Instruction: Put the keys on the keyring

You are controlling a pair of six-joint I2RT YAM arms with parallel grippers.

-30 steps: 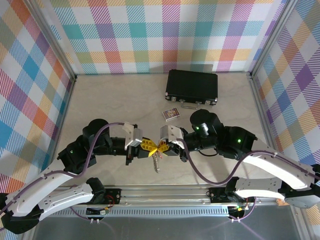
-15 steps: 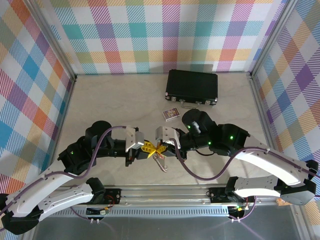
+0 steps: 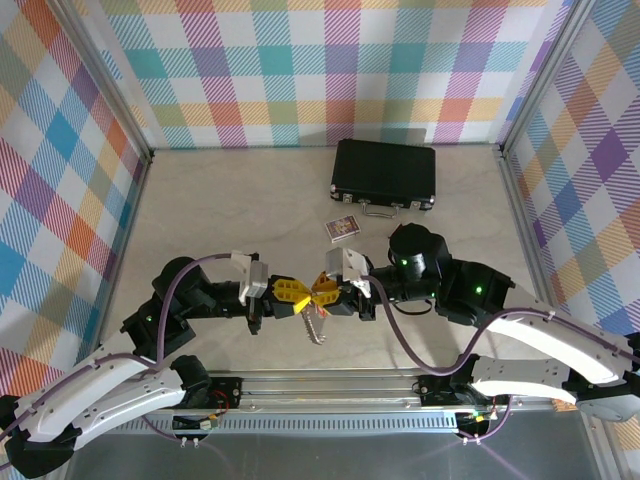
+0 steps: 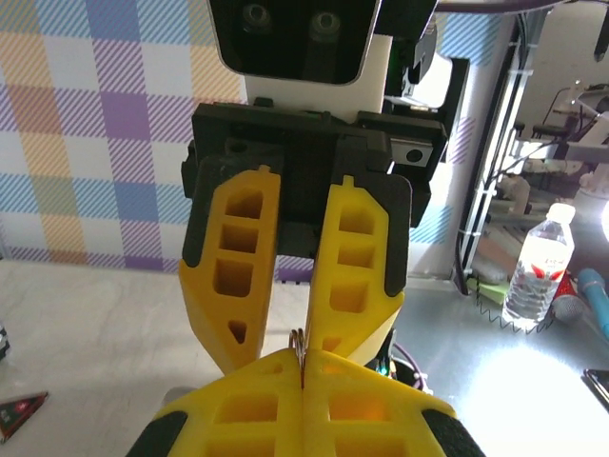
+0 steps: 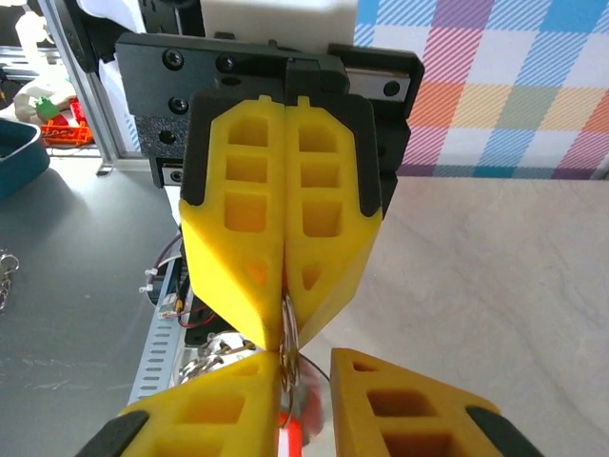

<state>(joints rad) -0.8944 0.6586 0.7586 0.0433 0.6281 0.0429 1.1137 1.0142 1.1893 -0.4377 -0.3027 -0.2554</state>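
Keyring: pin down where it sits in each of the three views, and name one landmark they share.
Top external: keyring low centre, hanging below the tips of the left gripper.
Left wrist: keyring bottom centre, a thin edge poking from the shut left gripper.
Right wrist: keyring low centre, at the tips of the left gripper facing the camera.
Shared landmark: the left gripper's yellow fingers.

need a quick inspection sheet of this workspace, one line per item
surface: beige table, no spills seen
job's things: keyring gripped at the centre; keys dangle from it
clutter: black case and small card box behind the arms
grippers: left tool shut on the keyring; right tool open, facing it
cables: purple cables loop along both arms
surroundings: plaid walls on three sides
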